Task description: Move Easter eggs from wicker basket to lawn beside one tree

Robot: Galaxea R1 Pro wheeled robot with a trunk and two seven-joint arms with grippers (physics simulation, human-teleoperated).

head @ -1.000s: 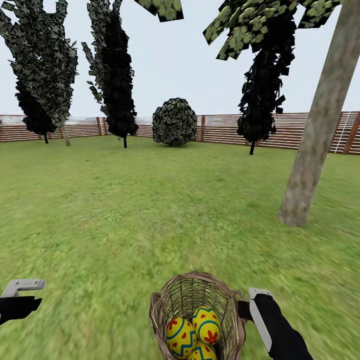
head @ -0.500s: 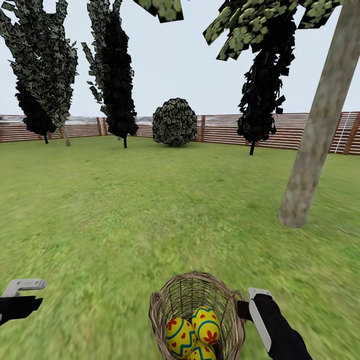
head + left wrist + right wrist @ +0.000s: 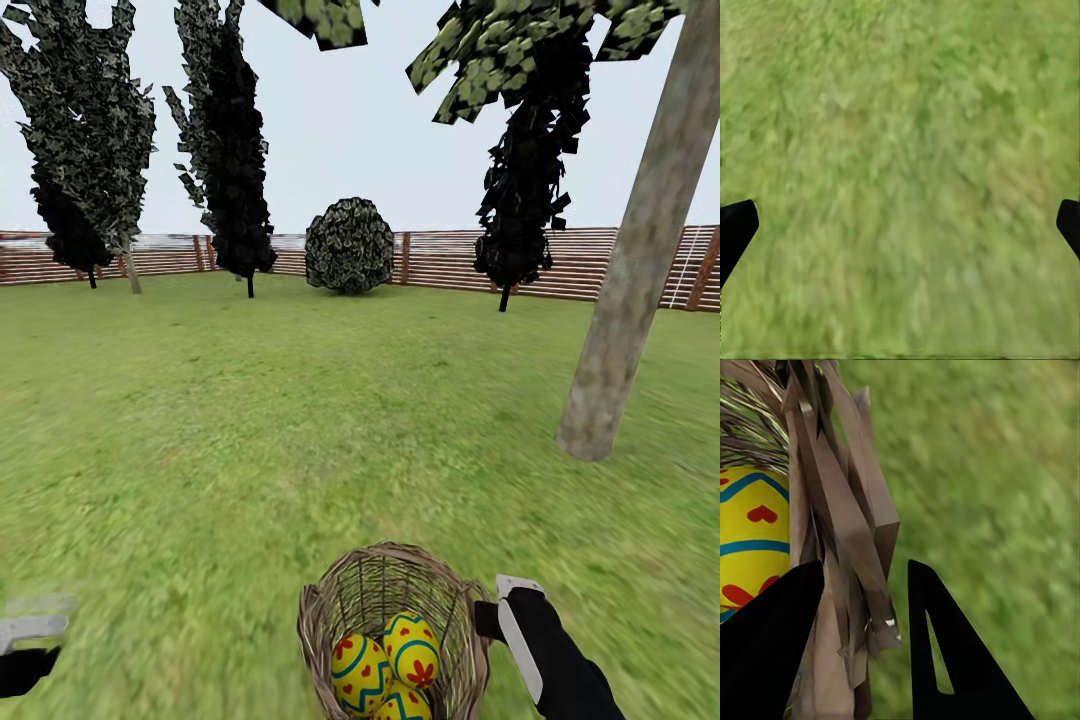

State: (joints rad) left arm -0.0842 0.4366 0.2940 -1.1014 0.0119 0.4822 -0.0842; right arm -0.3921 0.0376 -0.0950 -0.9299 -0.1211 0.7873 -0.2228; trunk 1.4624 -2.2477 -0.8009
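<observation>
Lawn (image 3: 250, 420): wide, flat, mottled green grass, running from under both claws out to a brown slatted fence (image 3: 590, 260).
Tree (image 3: 640, 250): thick, bare, pale grey-brown trunk, leaning, ahead and to the right of the right claw, well apart from it.
Wicker basket (image 3: 400, 625): round, open tan weave, stiff flat strips at the rim; it sits touching the right claw on its left side.
Right claw (image 3: 862, 641): narrowed onto the basket's rim, one dark finger inside the wall and one outside, the strips pinched between them.
Left claw (image 3: 900, 225): spread wide over bare grass, holding nothing, well to the left of the basket.
Easter eggs (image 3: 400, 660): three, smooth, yellow with blue zigzags and red flowers, all lying in the basket, just left of the right claw; one (image 3: 750, 532) sits against the wall beside the inner finger.
Step, as I judge it: carrying the basket toward the tree. Keep it level and the grip firm; thin wicker may flex or slip, and tilting could roll the eggs out.
</observation>
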